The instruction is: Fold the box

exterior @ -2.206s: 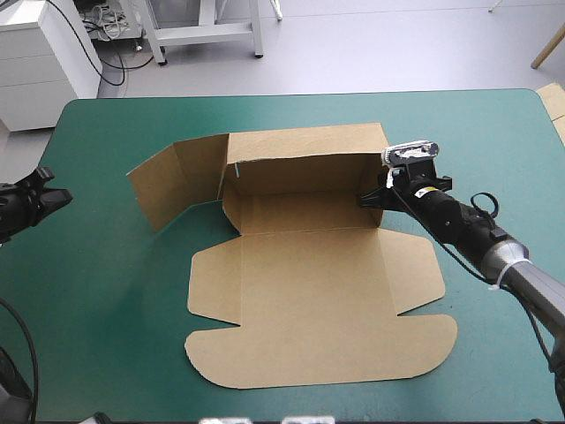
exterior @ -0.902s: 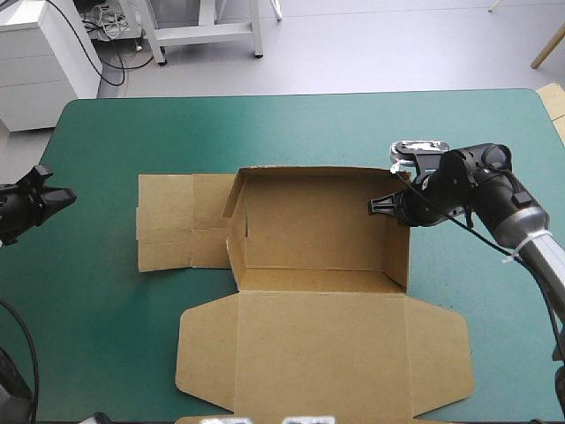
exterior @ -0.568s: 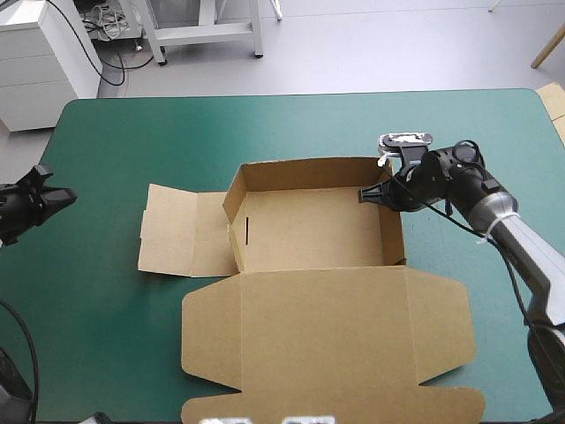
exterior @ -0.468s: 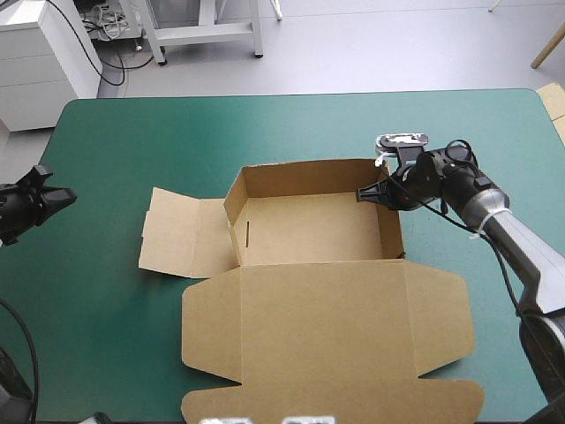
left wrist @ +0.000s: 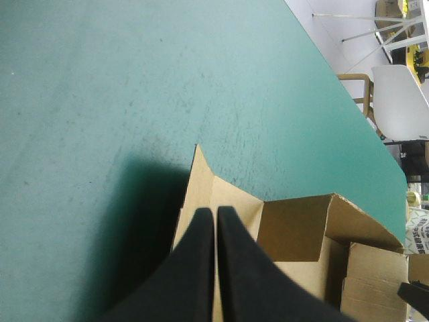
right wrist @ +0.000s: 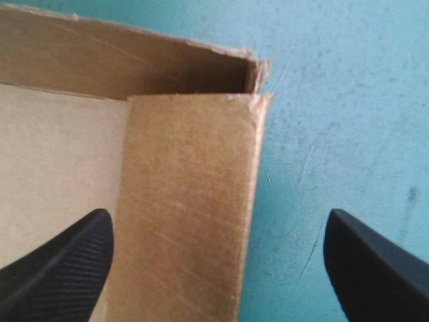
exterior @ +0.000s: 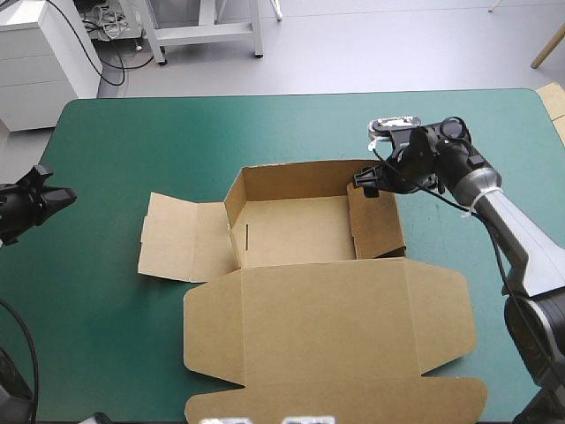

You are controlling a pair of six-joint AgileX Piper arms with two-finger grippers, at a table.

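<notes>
One brown box (exterior: pixel 296 231) sits at the middle of the teal-green table (exterior: pixel 106 344), folded into an open tray with its far and left walls upright. Its lid (exterior: pixel 327 331) lies flat toward the near edge. One side flap (exterior: pixel 177 237) sticks out above the cover, left of the tray. Inside the tray, only the box's own right wall panel (exterior: pixel 375 221) tilts inward over the floor.

Two arms are in view. The right gripper (exterior: pixel 364 184) reaches in from the right to the tray's far right corner. Its black fingers (right wrist: pixel 64 268) are spread wide, with the tilted panel between them. Whether they touch the board cannot be told. The left gripper (exterior: pixel 57 196) is at the table's left edge, well apart from the box. Its fingers are pressed together into one point and aimed at the side flap.
</notes>
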